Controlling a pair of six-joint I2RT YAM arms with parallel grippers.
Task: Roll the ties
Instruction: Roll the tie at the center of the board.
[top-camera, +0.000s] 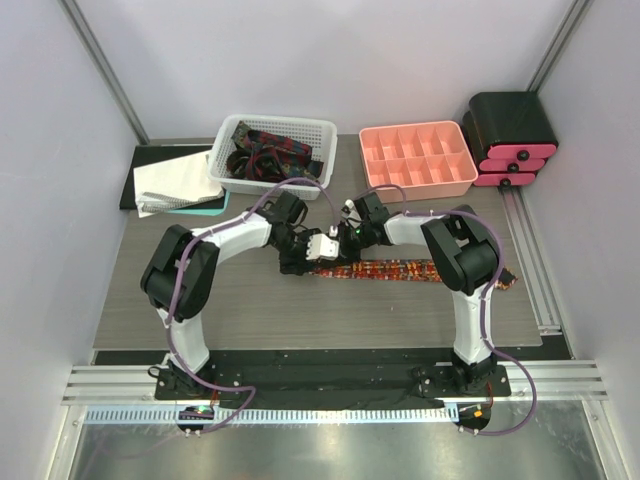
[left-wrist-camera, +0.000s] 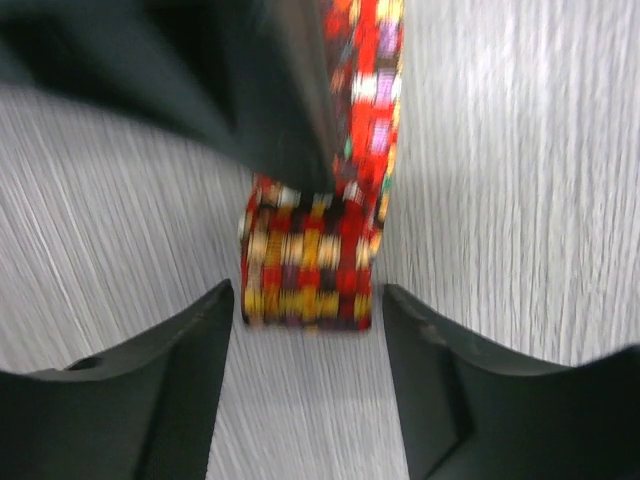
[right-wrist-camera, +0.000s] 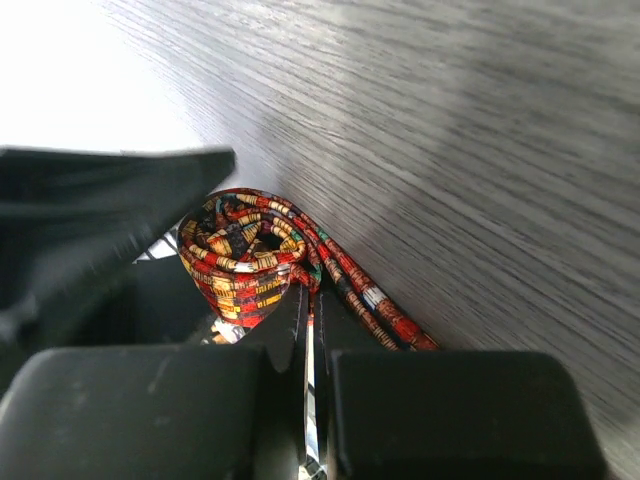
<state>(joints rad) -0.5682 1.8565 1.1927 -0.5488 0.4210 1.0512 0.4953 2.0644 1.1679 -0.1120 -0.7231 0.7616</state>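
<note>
One red tie (top-camera: 400, 271) mid-frame, end coiled; two grippers: left gripper (left-wrist-camera: 307, 295) spread astride coil, right gripper (right-wrist-camera: 310, 302) clenched against it.

Long red patterned fabric tie (top-camera: 400, 271) lies flat on grey table (top-camera: 230, 320), its L end where left gripper (top-camera: 316, 250) & right gripper (top-camera: 338, 238) meet; white plastic basket (top-camera: 222, 155) w/ dark ties (top-camera: 265, 150) behind.

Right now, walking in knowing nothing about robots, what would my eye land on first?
A long red necktie with yellow-orange print lies stretched across the middle of the grey table, its left end wound into a small roll between the open jaws of the left arm. Behind it stand a white plastic basket heaped with more dark ties and, to its right, a pink compartment tray.
</note>
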